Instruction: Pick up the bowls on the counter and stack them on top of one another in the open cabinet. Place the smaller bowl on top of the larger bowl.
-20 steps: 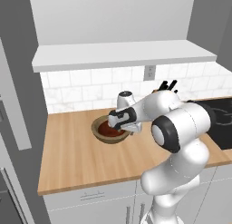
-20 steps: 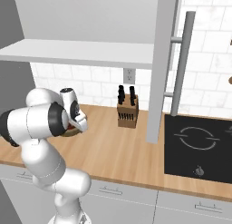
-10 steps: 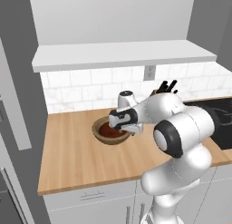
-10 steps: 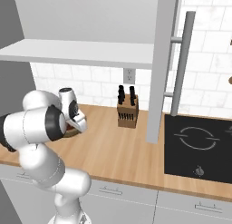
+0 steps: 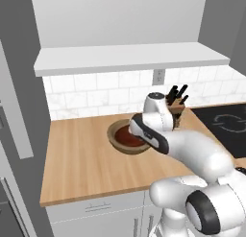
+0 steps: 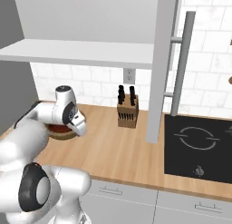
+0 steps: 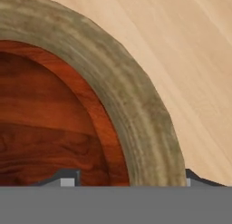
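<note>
The smaller bowl (image 5: 128, 136), dark reddish-brown, sits nested inside the larger tan bowl (image 5: 114, 138) on the counter (image 5: 81, 164). In the hand view the tan rim (image 7: 136, 105) curves around the red wood-grain inside (image 7: 45, 119). My gripper (image 7: 129, 180) is down at the right side of the nested bowls and stands open. One fingertip (image 7: 67, 177) is inside the dark bowl and the other (image 7: 195, 178) is outside the tan rim. The open cabinet's white shelf board (image 5: 129, 58) hangs above, with nothing on it.
A knife block (image 5: 177, 104) stands by the wall just right of the bowls. The black stovetop (image 6: 199, 146) lies further right. A cabinet door with a long bar handle (image 6: 181, 69) hangs open beside the shelf. Bare counter stretches left and in front of the bowls.
The arm has folded lower and further back, and the hand has stayed at the right rim of the nested bowls. The bowls have moved a little to the right.
</note>
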